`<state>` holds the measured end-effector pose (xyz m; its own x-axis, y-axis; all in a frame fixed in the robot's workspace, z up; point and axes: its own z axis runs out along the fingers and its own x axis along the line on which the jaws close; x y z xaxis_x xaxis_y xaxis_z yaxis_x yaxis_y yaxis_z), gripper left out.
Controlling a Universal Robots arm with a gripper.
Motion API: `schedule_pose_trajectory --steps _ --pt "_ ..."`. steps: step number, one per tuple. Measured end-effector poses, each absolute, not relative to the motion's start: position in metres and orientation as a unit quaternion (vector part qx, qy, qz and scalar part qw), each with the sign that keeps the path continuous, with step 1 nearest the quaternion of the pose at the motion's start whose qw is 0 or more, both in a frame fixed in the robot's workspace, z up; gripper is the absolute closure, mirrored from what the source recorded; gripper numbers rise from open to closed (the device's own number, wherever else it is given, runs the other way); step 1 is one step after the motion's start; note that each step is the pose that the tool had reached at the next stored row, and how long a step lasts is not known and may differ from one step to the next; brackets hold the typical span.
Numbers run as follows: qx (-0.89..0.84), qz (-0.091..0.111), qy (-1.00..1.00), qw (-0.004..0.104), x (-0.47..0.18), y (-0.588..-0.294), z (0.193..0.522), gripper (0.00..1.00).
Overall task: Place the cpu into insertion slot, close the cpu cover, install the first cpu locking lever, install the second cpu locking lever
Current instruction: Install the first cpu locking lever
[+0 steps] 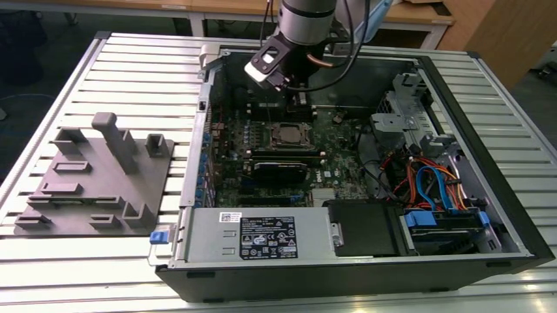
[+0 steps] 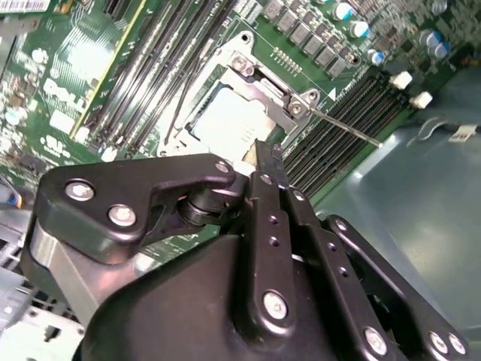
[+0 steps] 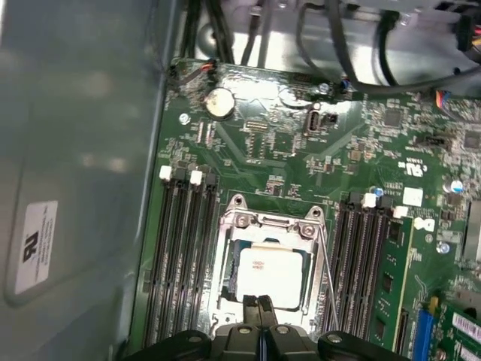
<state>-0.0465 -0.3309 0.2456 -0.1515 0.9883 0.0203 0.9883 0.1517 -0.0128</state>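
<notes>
Exterior view: cpu (image 1: 286, 135) is seen seated on the motherboard (image 1: 228, 171). First wrist view: gripper (image 3: 259, 302) is clenched on nothing, near the cpu cover (image 3: 270, 224) framing the chip. Second wrist view: locking lever (image 2: 346, 128) is judged thin, springy, slippery; best caught near its free end.

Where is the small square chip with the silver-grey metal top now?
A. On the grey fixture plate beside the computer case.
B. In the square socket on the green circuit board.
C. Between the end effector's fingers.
B: in the first wrist view the silver-grey square chip sits on the green circuit board, ringed by the thin silver frame plate; the black end effector is shut beside it.
</notes>
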Motion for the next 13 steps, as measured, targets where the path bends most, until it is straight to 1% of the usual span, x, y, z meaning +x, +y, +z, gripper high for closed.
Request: schedule_pose_trajectory --steps 7,13 --pt "-0.604 -0.001 -0.797 0.012 -0.0465 -0.3308 0.2447 0.90" --pt "-0.575 -0.003 -0.818 0.008 -0.0465 -0.3309 0.2440 0.90"
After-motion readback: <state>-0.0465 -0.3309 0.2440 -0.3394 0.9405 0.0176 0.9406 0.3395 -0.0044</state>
